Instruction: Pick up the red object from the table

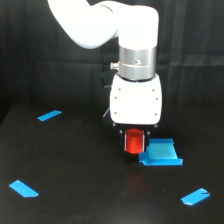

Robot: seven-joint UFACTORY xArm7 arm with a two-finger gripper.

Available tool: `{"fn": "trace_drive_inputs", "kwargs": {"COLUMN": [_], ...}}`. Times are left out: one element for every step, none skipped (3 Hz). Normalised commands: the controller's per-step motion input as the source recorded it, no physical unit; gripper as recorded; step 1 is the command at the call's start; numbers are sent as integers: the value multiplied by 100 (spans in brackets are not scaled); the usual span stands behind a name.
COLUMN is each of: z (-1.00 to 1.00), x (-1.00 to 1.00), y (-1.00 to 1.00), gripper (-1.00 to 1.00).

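The red object (134,141), a small stubby red-orange block, sits upright between the two dark fingers of my gripper (134,144), below the white wrist housing. One finger (125,141) lies against its left side and the other against its right, so the gripper looks shut on it. Its lower end pokes out just below the fingertips, clearly above the black table (85,170).
A flat blue square patch (161,153) lies just to the exterior view's right of the gripper. Blue tape strips mark the table at back left (49,115), front left (23,188) and front right (195,196).
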Motion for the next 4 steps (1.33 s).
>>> {"fn": "trace_drive_inputs", "kwargs": {"z": [100,91,100,98], "x": [-11,-4,-1,5], "y": [-1,3,-6,0], "gripper": [-99,-100,-89,-100]}}
